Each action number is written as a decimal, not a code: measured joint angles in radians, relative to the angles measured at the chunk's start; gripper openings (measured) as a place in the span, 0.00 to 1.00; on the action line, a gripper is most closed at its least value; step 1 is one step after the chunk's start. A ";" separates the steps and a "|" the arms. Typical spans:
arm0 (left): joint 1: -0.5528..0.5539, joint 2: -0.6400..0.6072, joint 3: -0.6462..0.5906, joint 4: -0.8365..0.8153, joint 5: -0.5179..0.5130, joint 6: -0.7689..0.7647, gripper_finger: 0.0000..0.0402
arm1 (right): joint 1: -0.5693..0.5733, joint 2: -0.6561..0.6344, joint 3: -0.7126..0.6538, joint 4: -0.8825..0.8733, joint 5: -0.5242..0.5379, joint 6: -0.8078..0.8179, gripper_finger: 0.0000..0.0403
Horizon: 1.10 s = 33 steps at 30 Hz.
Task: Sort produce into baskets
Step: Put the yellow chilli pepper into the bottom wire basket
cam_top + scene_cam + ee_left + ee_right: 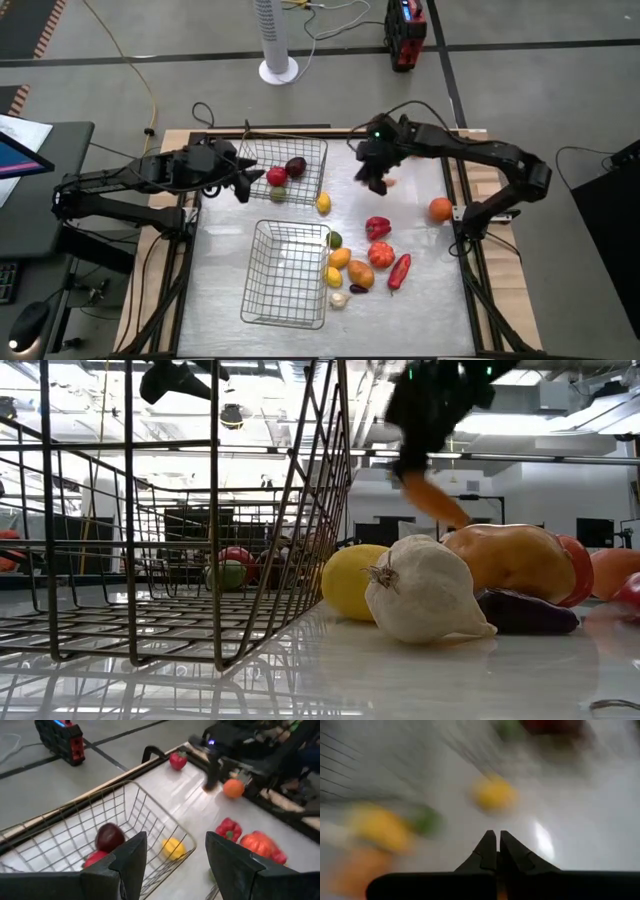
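My right gripper (376,183) hangs in the air over the far middle of the table, shut, with an orange carrot (437,500) slanting down below it. My left gripper (240,184) stands open and empty over the left end of the far basket (300,140). On that basket's floor lie a dark plum (110,837), a red piece (276,177) and a green piece (278,194). The near basket (262,300) has nothing in it. Loose produce lies to its right: lemon (323,204), red pepper (378,228), tomato (381,254), garlic (425,595). My right gripper holds the carrot by its upper end (408,475); the gripper's own body hides how the fingers meet it. A sliver of orange (501,893) shows through the slit between the shut fingers. The carrot hangs slanted below the fingers, clear of the table.
An orange (441,209) lies alone near the table's right edge and a small red fruit (177,760) near the far edge. A red chili (399,270) and several orange and yellow pieces crowd the near basket's right side. Bare tabletop shows at the near right.
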 joint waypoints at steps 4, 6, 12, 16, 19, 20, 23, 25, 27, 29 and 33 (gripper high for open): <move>0.000 0.007 0.000 0.036 0.000 -0.009 0.47 | 0.094 -0.008 0.053 0.186 -0.271 0.159 0.09; 0.000 0.007 0.000 0.052 0.000 -0.009 0.47 | 0.154 -0.008 0.065 0.308 -0.330 0.228 0.11; 0.000 0.007 0.000 0.071 0.000 -0.012 0.47 | 0.329 0.000 0.067 0.632 -0.288 0.308 0.12; 0.000 0.007 0.000 0.070 -0.005 -0.012 0.47 | 0.411 0.000 0.067 0.693 -0.104 0.280 0.13; 0.000 0.007 0.000 0.077 -0.036 -0.024 0.47 | 0.445 0.001 0.067 0.697 -0.003 0.225 0.13; 0.000 0.007 0.000 0.076 -0.059 -0.035 0.47 | 0.452 0.001 0.067 0.699 0.017 0.208 0.13; 0.000 0.007 0.000 0.076 -0.128 -0.054 0.47 | 0.474 0.016 0.067 0.728 0.043 0.197 0.13; 0.005 0.007 0.000 0.078 -0.139 -0.053 0.48 | 0.486 0.036 0.067 0.744 0.047 0.224 0.13; 0.014 0.007 0.000 0.090 -0.132 -0.056 0.49 | 0.495 0.070 0.067 0.796 0.050 0.252 0.13; 0.018 0.007 0.000 0.100 -0.130 -0.062 0.50 | 0.502 0.100 0.067 0.828 0.050 0.277 0.15; 0.018 0.007 0.000 0.104 -0.131 -0.063 0.54 | 0.504 0.162 0.105 0.808 0.043 0.286 0.23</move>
